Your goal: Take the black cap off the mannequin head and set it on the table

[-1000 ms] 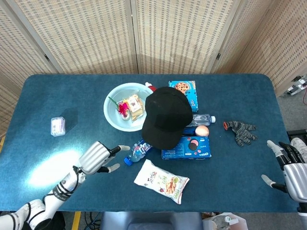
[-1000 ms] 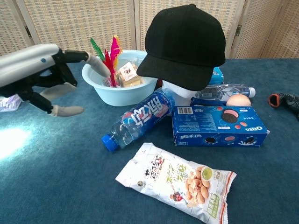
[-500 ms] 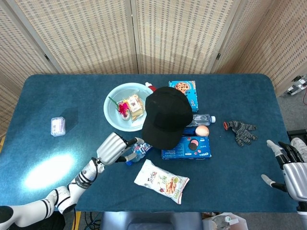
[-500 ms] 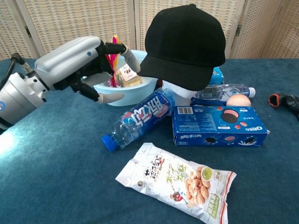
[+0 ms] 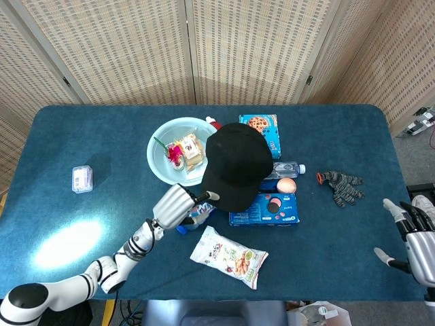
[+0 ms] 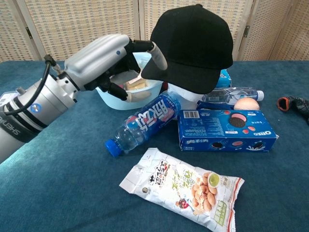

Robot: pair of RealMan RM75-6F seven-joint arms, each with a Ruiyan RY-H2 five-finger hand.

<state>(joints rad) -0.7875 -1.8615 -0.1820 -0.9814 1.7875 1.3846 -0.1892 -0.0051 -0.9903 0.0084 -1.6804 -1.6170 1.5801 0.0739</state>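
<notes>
Across the blue table (image 5: 81, 129) nothing is done yet: the black cap (image 6: 193, 46) sits on the mannequin head (image 6: 186, 94), left hand (image 6: 108, 58) fingers spread at its brim, right hand (image 5: 414, 238) idle, holding nothing.

Black cap (image 6: 192, 43) atop mannequin head (image 6: 186, 95)

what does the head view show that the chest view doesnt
Only the head view shows the right hand at the table's right edge; it also shows more of the small case at far left and the cookie box behind the cap. Only the chest view shows the white mannequin head under the cap. Both show the left hand at the cap's brim, the bowl, bottle and Oreo box.
</notes>
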